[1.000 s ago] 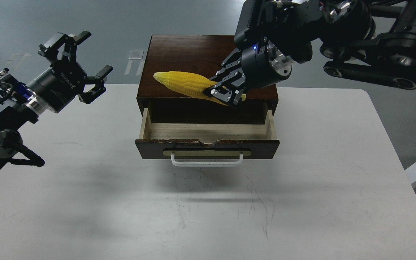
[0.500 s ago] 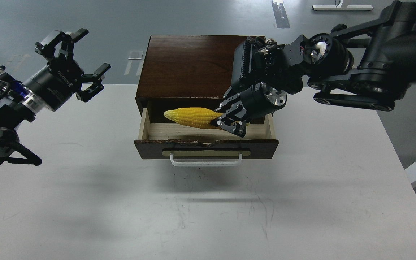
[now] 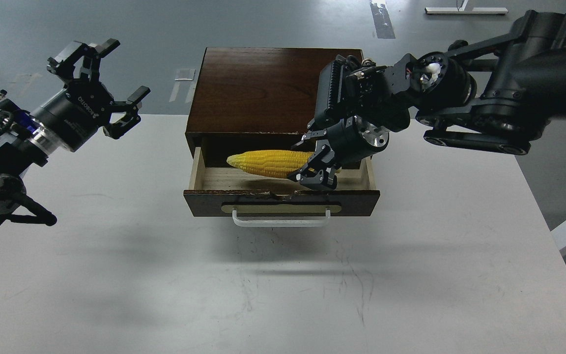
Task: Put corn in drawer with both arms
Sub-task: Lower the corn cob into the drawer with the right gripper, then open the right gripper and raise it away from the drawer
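Observation:
The yellow corn (image 3: 268,163) lies level over the pale inside of the open drawer (image 3: 204,204), tip to the left, with a small shadow under it. My right gripper (image 3: 313,160) reaches down into the drawer's right half. Its fingers (image 3: 320,179) are spread around the corn's thick end, the upper finger standing clear above the cob. I cannot tell whether the corn rests on the drawer floor. My left gripper (image 3: 103,73) is open and empty, held in the air left of the cabinet (image 3: 258,83).
The dark brown cabinet stands at the white table's (image 3: 283,295) far edge, its drawer pulled out toward me with the white handle (image 3: 281,222) in front. The right arm (image 3: 484,98) crosses above the cabinet's right side. Grey floor lies behind.
The right gripper carried the corn from above the cabinet top down into the open drawer, then its fingers spread apart. The left arm stayed almost still.

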### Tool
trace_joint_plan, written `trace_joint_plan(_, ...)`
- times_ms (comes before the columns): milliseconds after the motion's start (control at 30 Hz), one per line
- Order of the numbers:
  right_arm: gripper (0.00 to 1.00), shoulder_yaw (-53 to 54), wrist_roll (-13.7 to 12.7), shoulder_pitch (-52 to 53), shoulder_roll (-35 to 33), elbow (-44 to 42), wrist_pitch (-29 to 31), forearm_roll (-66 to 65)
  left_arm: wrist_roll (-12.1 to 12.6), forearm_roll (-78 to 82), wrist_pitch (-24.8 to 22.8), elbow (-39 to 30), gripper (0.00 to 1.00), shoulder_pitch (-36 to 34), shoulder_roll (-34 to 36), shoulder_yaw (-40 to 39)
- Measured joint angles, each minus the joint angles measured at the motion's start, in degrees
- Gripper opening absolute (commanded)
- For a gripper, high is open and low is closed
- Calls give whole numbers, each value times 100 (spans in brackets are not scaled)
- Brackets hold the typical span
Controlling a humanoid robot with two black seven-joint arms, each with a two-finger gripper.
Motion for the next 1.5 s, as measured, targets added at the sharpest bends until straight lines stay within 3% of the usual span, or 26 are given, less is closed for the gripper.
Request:
trace_joint_plan(67, 86, 8, 0, 7, -7, 13, -9, 18, 18, 0, 0, 0, 98, 0, 0, -33)
trace_joint_plan(267, 95, 157, 0, 269, -201, 149, -24, 513, 32, 0, 0, 0, 98, 0, 6, -85)
trace_joint_plan(467, 97, 817, 0, 529, -662, 214, -14, 1839, 24, 0, 0, 0, 98, 0, 7, -86)
trace_joint_plan(667, 97, 1314, -1, 342, -1491, 201, -3, 4037, -3, 0, 0, 10, 98, 8, -42, -91)
trace_joint_plan(867, 97, 2194, -1, -1078, -2486, 208, -26, 5693, -18, 0, 0, 20, 98, 25, -77, -126)
trace_joint_plan(1033, 97, 3739, -1, -3159, -3072, 166, -43, 6790, -4, 0, 0, 19, 98, 28, -157, -134)
trace_joint_plan(1267, 98, 5471, 0, -5367, -3120, -182, -11, 7771, 21, 0, 0, 28, 98, 148, -235, -211)
trace_joint_plan(1500, 99, 5942, 0, -6176, -2844, -349, 39, 8231, 21, 0, 0, 32, 98, 415, -341, -443)
